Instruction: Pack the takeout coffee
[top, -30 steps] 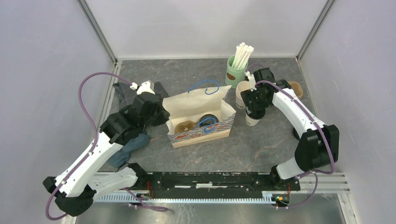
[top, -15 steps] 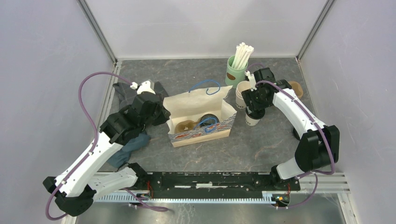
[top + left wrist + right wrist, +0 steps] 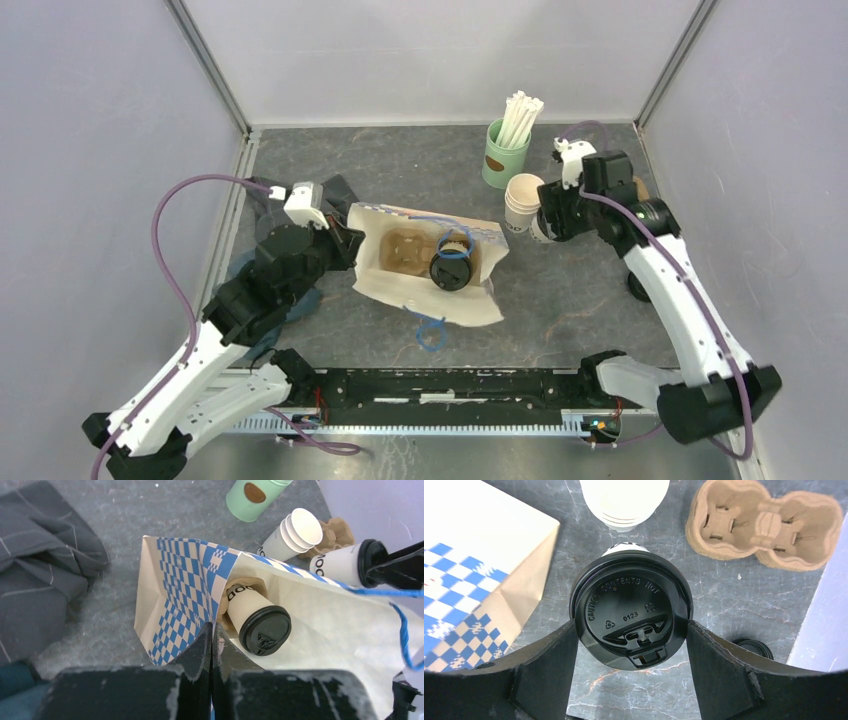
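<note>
One takeout coffee (image 3: 452,270), a white cup with a black lid, sits in a brown pulp carrier (image 3: 400,250) inside the blue-checked paper bag (image 3: 385,285). In the left wrist view this cup (image 3: 257,622) leans toward the camera. My left gripper (image 3: 345,240) (image 3: 212,630) is shut on the bag's left rim, holding its mouth open. A second takeout coffee (image 3: 631,612) (image 3: 342,562) is tilted above the table right of the bag. My right gripper (image 3: 548,215) (image 3: 631,625) is shut on it, both fingers pressing the lid's sides.
A stack of empty paper cups (image 3: 520,200) stands just left of the held cup, with the green cup of straws (image 3: 505,150) behind it. An empty brown carrier (image 3: 764,522) and a loose black lid (image 3: 751,647) lie to the right. Grey cloth (image 3: 35,580) lies left of the bag.
The bag has been tipped so its mouth faces up and toward the near edge. The right gripper has closed on the second cup and carried it almost straight up.
</note>
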Robot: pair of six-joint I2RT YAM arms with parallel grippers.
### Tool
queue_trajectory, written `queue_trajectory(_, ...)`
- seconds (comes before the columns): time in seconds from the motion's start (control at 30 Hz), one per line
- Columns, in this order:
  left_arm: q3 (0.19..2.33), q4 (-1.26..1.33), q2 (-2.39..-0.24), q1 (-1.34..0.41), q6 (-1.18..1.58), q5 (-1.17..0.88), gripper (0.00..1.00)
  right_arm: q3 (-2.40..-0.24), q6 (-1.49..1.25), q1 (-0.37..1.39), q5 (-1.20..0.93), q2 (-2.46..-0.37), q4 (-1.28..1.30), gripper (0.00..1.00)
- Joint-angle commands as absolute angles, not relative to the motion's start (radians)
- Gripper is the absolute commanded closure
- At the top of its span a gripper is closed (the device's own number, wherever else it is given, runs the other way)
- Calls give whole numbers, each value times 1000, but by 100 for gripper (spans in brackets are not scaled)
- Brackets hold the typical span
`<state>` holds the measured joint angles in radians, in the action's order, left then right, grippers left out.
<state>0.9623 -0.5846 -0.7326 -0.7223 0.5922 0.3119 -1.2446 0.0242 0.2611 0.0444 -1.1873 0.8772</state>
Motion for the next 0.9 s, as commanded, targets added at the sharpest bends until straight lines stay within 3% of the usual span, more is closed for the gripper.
queue_trajectory(0.0,885,-357,-657,-724,412,272,98,-1241,30,265,2,-1054,833,31)
queue_trajectory(0.2,817,-338,-612,-724,374,249,98,-1317,22,263,-137,-955,823,31)
queue_trajectory(0.6,864,-443,-650,-724,410,265,98,-1651,-186,264,-481,-1002,706,33)
queue_trajectory(0.87,877,-507,-662,-725,474,290,98,-1623,-358,274,-674,-1021,502,34)
